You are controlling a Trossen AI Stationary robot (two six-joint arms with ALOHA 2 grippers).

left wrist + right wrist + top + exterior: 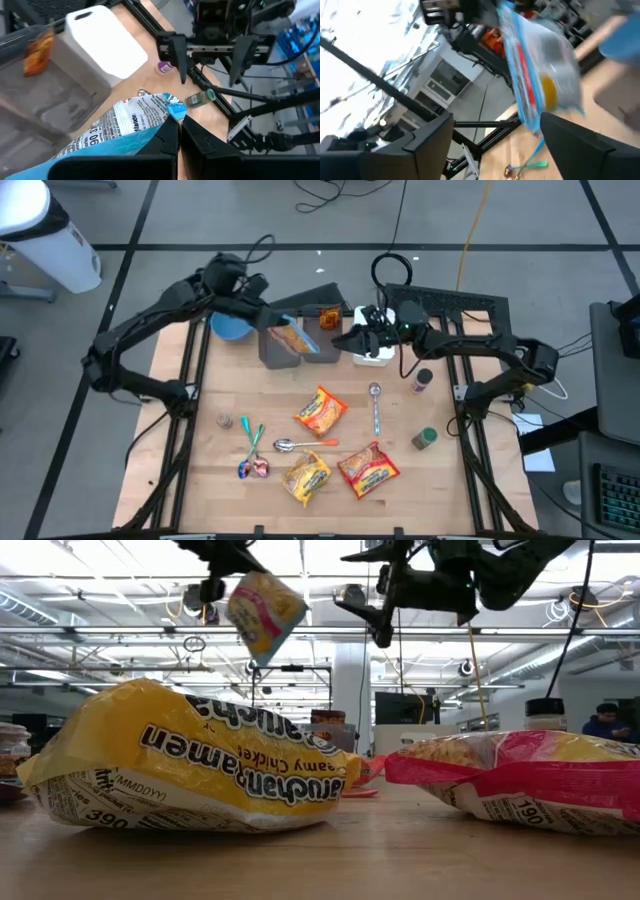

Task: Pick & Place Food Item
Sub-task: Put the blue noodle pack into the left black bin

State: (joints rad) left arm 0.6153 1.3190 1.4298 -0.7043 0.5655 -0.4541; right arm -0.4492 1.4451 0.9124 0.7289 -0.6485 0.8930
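Holding ramen pkt (293, 337) over grey bin (280, 352): left hand (272, 319) clamped.

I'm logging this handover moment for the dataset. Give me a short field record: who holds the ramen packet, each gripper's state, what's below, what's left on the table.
held item: blue-edged ramen packet, hanging in the air
holder: left gripper, shut on the packet's edge
right gripper: open, beside the packet, not gripping it
below packet: grey bin
nearby: white container, blue bowl
still on table: three ramen packets, spoons, small jars
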